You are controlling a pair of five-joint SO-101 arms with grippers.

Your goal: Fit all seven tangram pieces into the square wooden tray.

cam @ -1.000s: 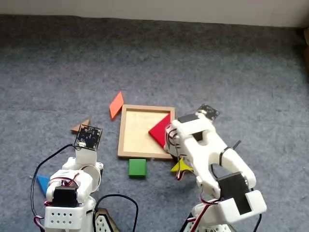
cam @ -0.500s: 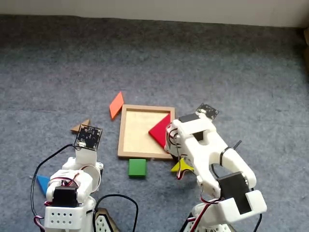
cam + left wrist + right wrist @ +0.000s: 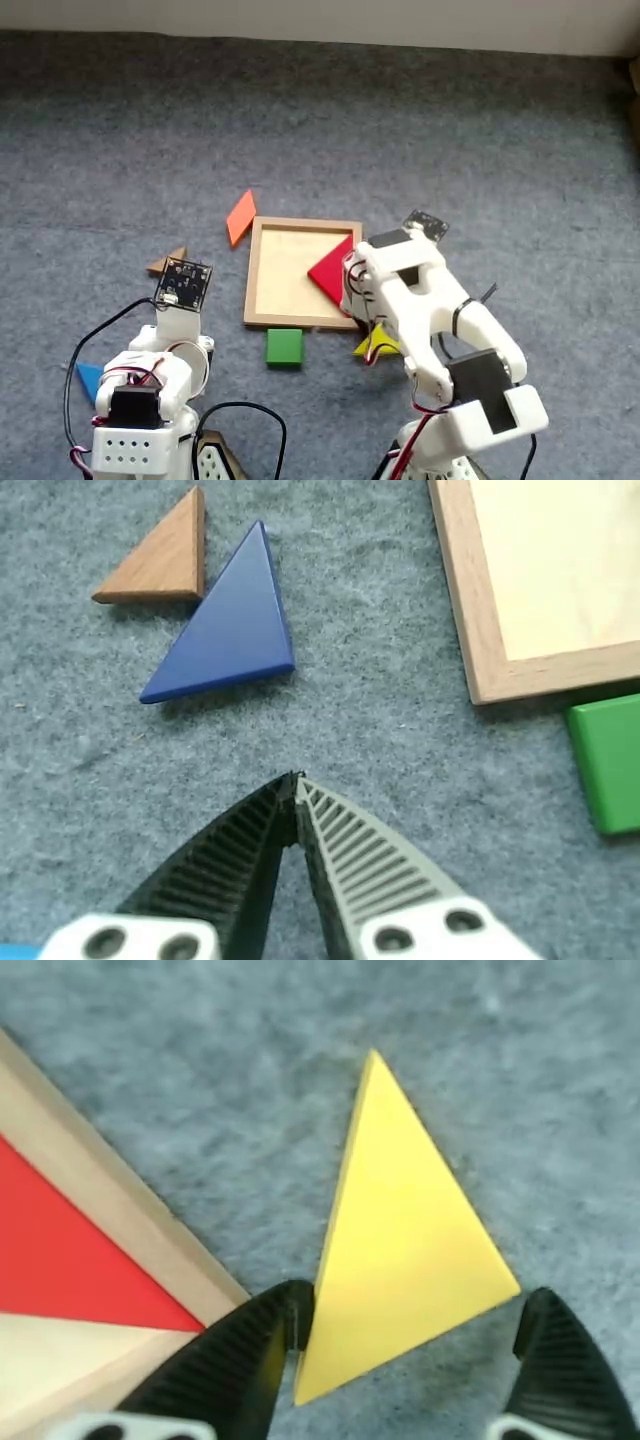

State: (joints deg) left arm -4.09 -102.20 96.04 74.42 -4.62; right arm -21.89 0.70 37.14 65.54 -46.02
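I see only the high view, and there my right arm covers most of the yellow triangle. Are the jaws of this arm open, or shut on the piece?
Observer: Open. The right jaws stand one at each side of the yellow triangle, which lies flat on the carpet next to the tray.
Operator: Does the left arm hold something?
Observer: No. The left jaws are shut, with nothing between them.
Operator: I count only six pieces. Where is the seventh?
Observer: A dark blue triangle lies close beside the brown triangle, in front of the left jaws.
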